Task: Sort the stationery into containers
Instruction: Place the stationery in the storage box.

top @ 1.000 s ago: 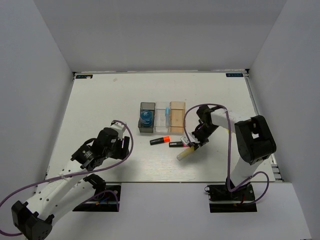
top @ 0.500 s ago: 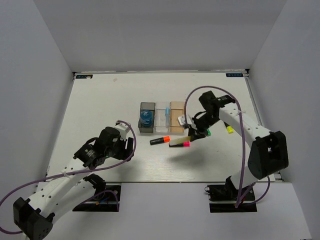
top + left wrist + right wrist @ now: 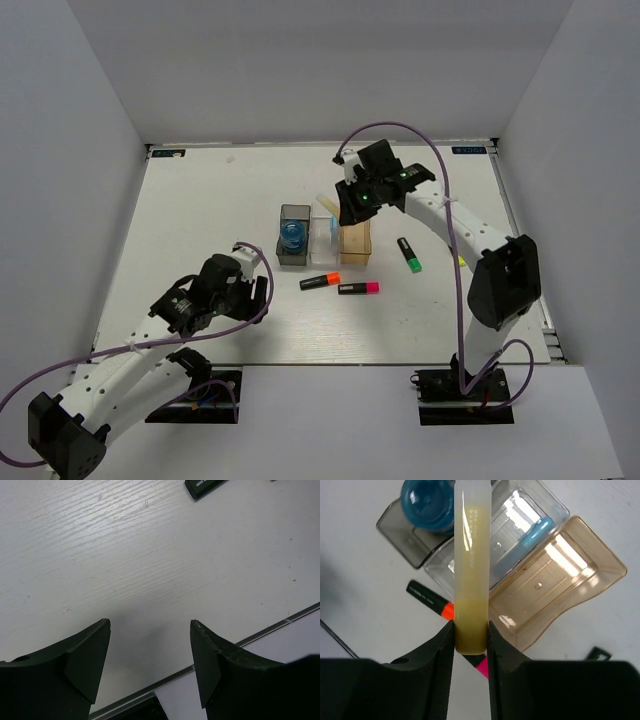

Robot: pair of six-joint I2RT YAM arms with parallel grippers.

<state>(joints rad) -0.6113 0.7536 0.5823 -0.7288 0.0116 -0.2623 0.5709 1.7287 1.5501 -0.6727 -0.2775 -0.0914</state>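
The pale yellow stick [image 3: 471, 555] is held clenched by one end in the right tool [image 3: 471, 630] above the clear bin [image 3: 512, 502], its long axis skewed to the bin's length, while the left tool [image 3: 150, 625] is noted released over the bench [image 3: 150, 555], well apart

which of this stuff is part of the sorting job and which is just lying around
Job: pale yellow stick in the right gripper; light-blue stick; blue roll; orange highlighter; pink highlighter; green highlighter; grey bin; clear bin; tan bin.
Lying about: purple cable; corner label.
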